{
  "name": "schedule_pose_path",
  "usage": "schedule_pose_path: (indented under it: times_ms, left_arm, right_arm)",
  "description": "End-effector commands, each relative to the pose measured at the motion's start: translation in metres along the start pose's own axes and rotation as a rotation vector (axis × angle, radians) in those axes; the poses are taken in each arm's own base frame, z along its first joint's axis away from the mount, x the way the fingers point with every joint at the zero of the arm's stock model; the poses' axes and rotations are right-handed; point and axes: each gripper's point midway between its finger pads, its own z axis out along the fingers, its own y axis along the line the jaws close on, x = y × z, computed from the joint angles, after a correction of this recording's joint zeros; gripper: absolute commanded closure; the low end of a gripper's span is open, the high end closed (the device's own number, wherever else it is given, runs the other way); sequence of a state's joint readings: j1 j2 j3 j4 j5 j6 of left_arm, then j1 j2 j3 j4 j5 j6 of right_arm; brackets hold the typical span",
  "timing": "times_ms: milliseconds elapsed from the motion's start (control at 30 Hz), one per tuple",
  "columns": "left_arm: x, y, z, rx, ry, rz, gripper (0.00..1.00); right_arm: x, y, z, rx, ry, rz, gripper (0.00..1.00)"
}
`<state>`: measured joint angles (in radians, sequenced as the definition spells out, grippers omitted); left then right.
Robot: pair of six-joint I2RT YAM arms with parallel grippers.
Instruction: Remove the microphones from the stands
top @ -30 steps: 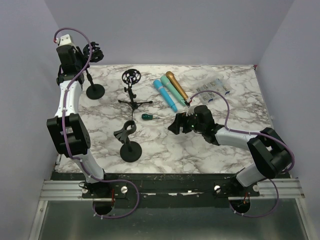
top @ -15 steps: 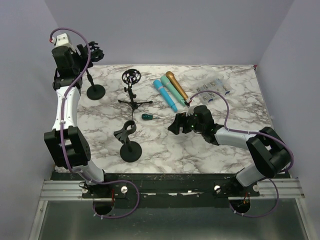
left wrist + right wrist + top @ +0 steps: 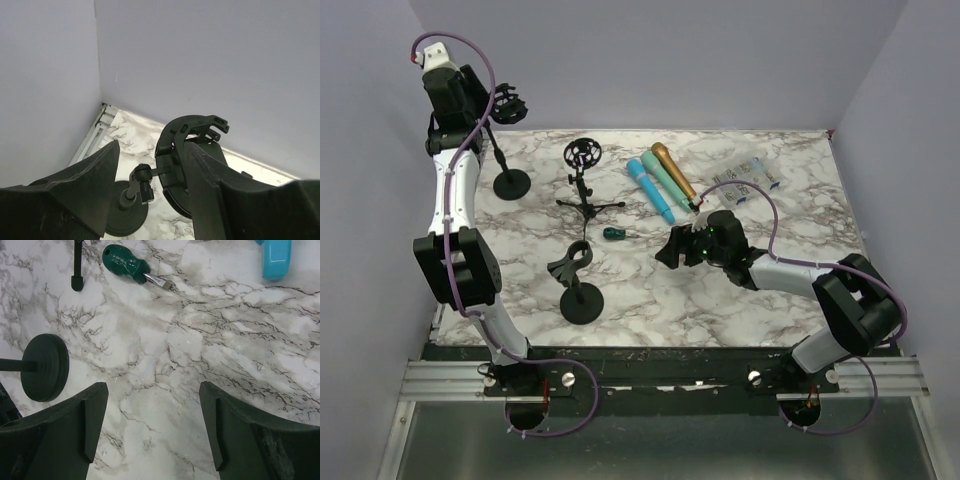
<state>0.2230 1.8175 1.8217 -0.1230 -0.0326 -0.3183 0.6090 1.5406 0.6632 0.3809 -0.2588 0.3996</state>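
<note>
A black stand with a round base is at the far left. Its ring-shaped clip is raised, and I see no microphone in it. My left gripper is high up beside that clip and open. In the left wrist view the clip sits beyond the open fingers, partly hidden behind the right finger. Three microphones lie on the table at the back: blue, teal and gold. My right gripper is open and empty, low over the table's middle.
A tripod stand with a round mount is at the back centre. Another round-base stand with a clip is at the front. A green screwdriver lies between them. Clear packets lie at the back right. Walls close in on the left and at the back.
My left arm has risen and drawn back toward the far left corner beside the clip. The right arm has not moved.
</note>
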Motion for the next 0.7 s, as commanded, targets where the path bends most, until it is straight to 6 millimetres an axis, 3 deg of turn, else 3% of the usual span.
schedule_pose_path:
  times_ms: [0, 300, 667]
  left_arm:
    - [0.023, 0.007, 0.011, -0.064, 0.045, 0.004, 0.45]
    - [0.085, 0.029, 0.017, -0.124, 0.131, 0.045, 0.46]
    - [0.154, 0.039, 0.008, -0.123, 0.259, -0.007, 0.50]
  right_arm:
    - [-0.010, 0.004, 0.004, -0.009, -0.027, -0.020, 0.19]
    - [-0.008, 0.004, 0.005, -0.013, -0.023, -0.015, 0.19]
    - [-0.009, 0.003, 0.006, -0.009, -0.021, -0.018, 0.19]
